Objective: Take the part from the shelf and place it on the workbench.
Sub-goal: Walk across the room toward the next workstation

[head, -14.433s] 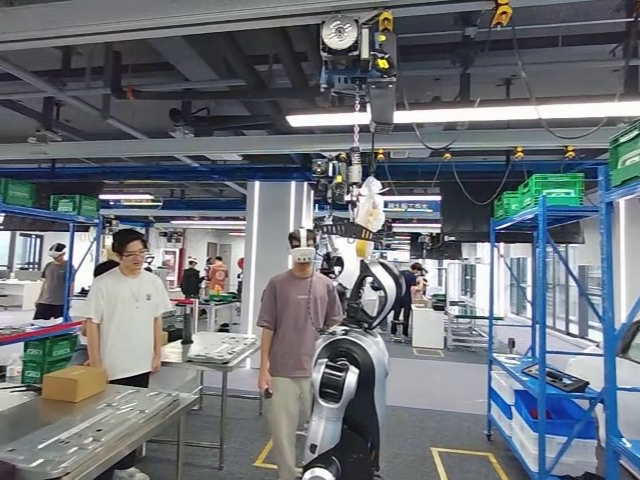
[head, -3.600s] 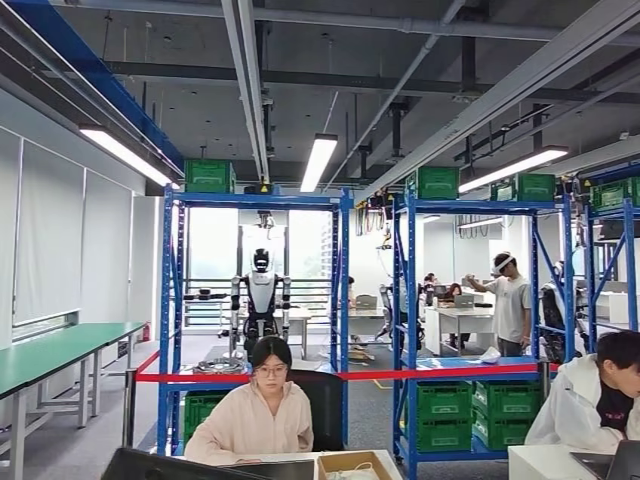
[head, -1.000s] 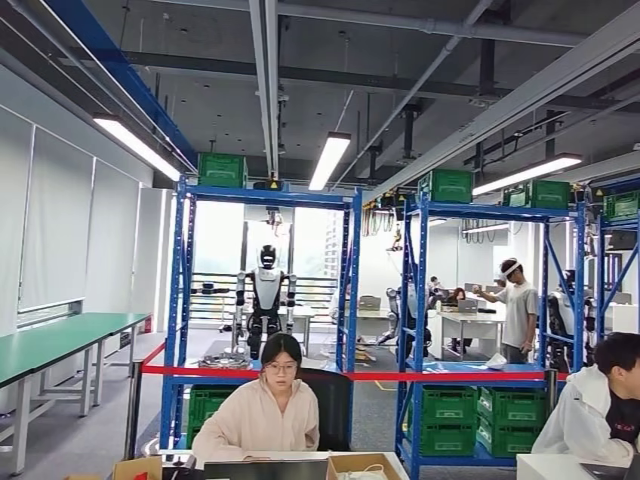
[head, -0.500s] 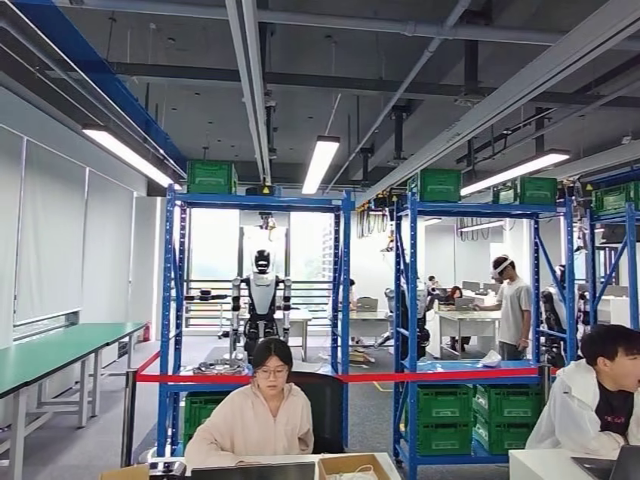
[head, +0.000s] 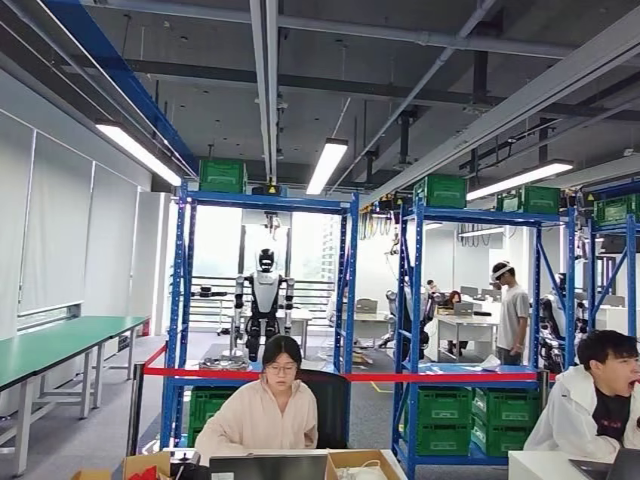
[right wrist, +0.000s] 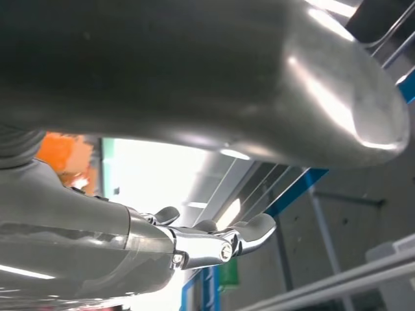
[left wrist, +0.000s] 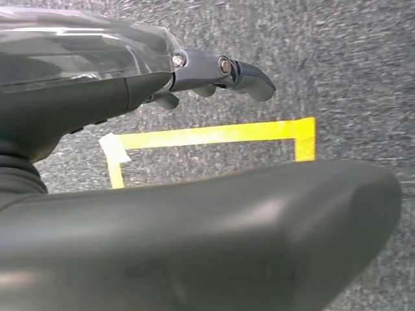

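Camera swung since workbench-and-robot scene long ago; lately just small sway, racks hold place. Left hand [left wrist: 215, 71] hangs over grey floor with yellow tape corner [left wrist: 303, 136], fingers fairly straight, nothing held. Right hand [right wrist: 215, 243] raised, fingers extended, empty. Ahead: person at desk [head: 264, 410], blue shelf [head: 343, 290] behind red tape, green crates [head: 441, 410] low on next rack. Part itself: can't pick out, so weight, stiffness, grip spot unknowable yet. No readable writing.
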